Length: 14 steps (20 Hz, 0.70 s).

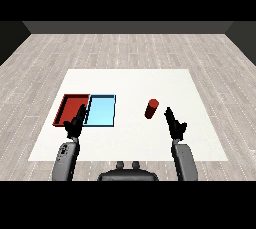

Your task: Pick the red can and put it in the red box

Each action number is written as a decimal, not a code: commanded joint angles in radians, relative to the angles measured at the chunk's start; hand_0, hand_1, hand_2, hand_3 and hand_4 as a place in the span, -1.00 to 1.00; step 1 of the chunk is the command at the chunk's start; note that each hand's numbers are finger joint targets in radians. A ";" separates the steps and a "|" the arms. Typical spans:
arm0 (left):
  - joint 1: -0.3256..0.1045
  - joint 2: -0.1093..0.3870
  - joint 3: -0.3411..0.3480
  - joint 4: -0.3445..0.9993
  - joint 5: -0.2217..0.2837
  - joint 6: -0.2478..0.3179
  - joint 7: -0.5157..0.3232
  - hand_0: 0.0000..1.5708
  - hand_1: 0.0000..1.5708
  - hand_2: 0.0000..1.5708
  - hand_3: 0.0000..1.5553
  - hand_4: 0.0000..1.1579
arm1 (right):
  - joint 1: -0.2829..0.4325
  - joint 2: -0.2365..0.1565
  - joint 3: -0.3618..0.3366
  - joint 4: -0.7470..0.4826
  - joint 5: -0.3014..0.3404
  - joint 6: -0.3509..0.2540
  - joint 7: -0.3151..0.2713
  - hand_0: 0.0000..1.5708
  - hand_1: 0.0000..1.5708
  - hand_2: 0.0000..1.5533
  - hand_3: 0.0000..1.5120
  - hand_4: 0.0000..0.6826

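The right hand has its fingers straight and a little spread, pointing up and forward across the table, and they hold nothing; the nearest fingertip lies just to the right of the red can with a narrow strip of table showing between them, so hand and can look apart. The left hand is likewise relaxed, fingers extended and empty, and it sits over the near edge of the two trays, about where they meet, though whether it touches either rim cannot be told from this angle. The red can stands on the white table right of centre, leaning slightly, well apart from the trays. The red tray lies at the left side of the table, and the light blue tray lies directly beside it on the right, their long sides touching. Neither tray shows anything inside. Both grey forearms rise from the lower corners of the view toward their hands, the right one below the can, the left one below the trays.
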 commanded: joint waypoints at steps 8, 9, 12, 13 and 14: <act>-0.021 -0.054 0.025 -0.122 0.058 -0.032 -0.276 -1.00 -1.00 -1.00 -1.00 -1.00 | -0.107 -0.191 -0.236 0.034 -0.227 0.250 -0.232 -1.00 -1.00 -1.00 -1.00 -1.00; -0.016 -0.079 0.001 -0.099 0.027 -0.017 -0.321 -1.00 -1.00 -1.00 -1.00 -1.00 | -0.071 -0.226 -0.272 0.044 -0.256 0.304 -0.293 -1.00 -1.00 -1.00 -1.00 -1.00; -0.008 -0.084 0.020 0.015 0.028 -0.051 -0.481 -1.00 -1.00 -1.00 -1.00 -1.00 | -0.087 -0.256 -0.312 0.135 -0.292 0.372 -0.350 -1.00 -1.00 -1.00 -1.00 -1.00; 0.012 -0.064 0.033 -0.062 0.052 -0.059 -0.434 -1.00 -1.00 -1.00 -1.00 -1.00 | -0.124 -0.267 -0.313 0.224 -0.260 0.388 -0.410 -1.00 -1.00 -1.00 -1.00 -1.00; 0.011 -0.061 0.026 -0.086 0.060 -0.068 -0.397 -1.00 -1.00 -1.00 -1.00 -1.00 | -0.101 -0.305 -0.336 0.244 -0.279 0.446 -0.434 -1.00 -1.00 -1.00 -1.00 -1.00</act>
